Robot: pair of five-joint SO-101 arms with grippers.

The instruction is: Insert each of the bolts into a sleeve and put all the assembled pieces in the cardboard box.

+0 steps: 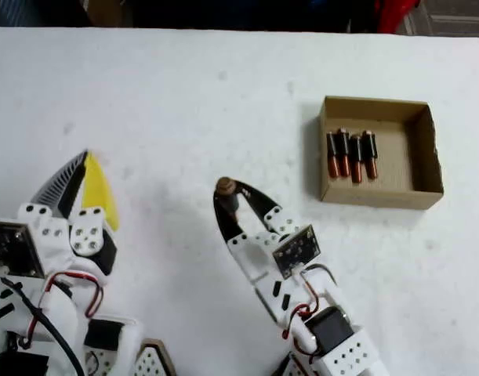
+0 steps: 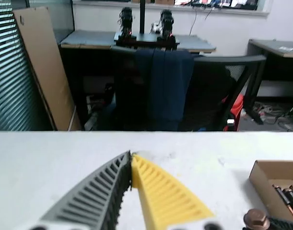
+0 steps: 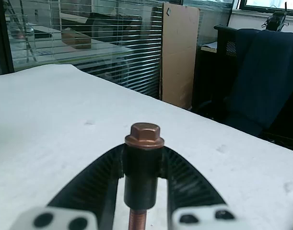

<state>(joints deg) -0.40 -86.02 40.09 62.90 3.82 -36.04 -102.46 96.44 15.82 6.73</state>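
Right claw (image 3: 142, 158) was clamped on a dark sleeve (image 3: 141, 179), its jaws apart only by the sleeve's width. The bolt (image 3: 144, 135) sat through the sleeve, copper head on top and threaded end showing below, and the piece was held upright. Judged: gripping the sleeve rather than the bolt keeps the two parts together for carrying. Drop-off not yet done.

The cardboard box (image 1: 378, 196) lay ahead of the claw and to its right, well apart, open side up. Four assembled pieces (image 1: 351, 155) lay side by side in the half nearer the claw. Judged obstacles: the box's near wall, which the piece must clear, and those four pieces.

Left claw (image 2: 131, 159) was well off to the left over the table (image 1: 184, 94), tips pressed together, holding nothing, out of the path.
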